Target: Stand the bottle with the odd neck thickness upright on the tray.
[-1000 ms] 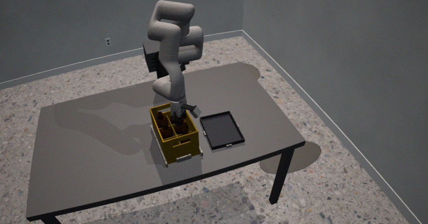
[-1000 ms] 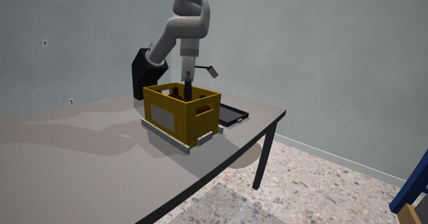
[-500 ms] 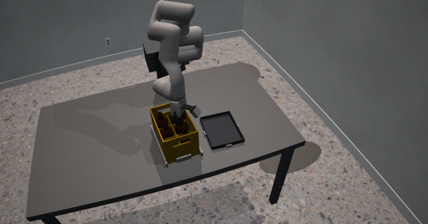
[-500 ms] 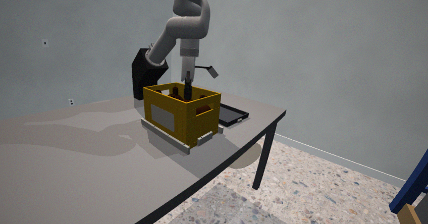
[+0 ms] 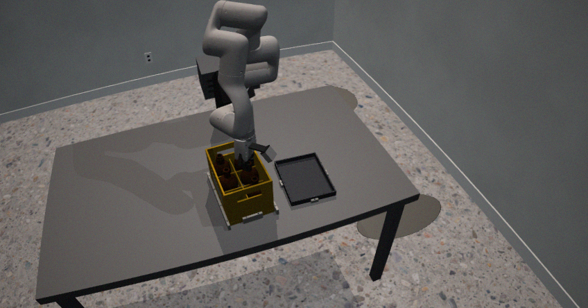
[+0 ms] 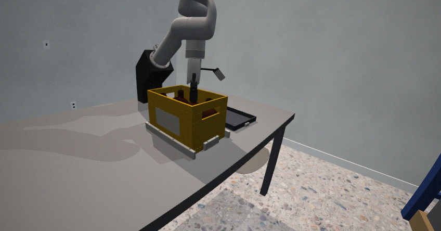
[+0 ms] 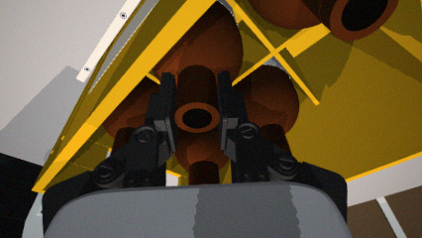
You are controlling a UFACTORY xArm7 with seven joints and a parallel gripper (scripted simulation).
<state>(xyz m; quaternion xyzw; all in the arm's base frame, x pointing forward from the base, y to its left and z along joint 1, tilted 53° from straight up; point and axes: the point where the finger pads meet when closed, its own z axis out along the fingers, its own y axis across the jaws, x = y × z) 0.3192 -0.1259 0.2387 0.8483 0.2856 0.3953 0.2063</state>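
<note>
A yellow crate (image 5: pixel 240 183) with dividers stands on the table and holds several brown bottles. My gripper (image 7: pixel 196 89) reaches down into the crate and is shut on the neck of one brown bottle (image 7: pixel 197 106), its two black fingers pressed against the neck just below the mouth. The bottle stands upright in its cell. In the top view the gripper (image 5: pixel 246 163) is at the crate's far right cell. In the exterior view the gripper (image 6: pixel 193 94) dips just below the crate's rim (image 6: pixel 187 100). The black tray (image 5: pixel 304 177) lies empty to the right of the crate.
Other brown bottles (image 7: pixel 358 15) stand in neighbouring cells, close around the held one. Grey rails (image 6: pixel 169 140) border the crate's base. The arm's black base (image 6: pixel 150 74) stands at the table's far edge. The table's edge runs just beyond the tray.
</note>
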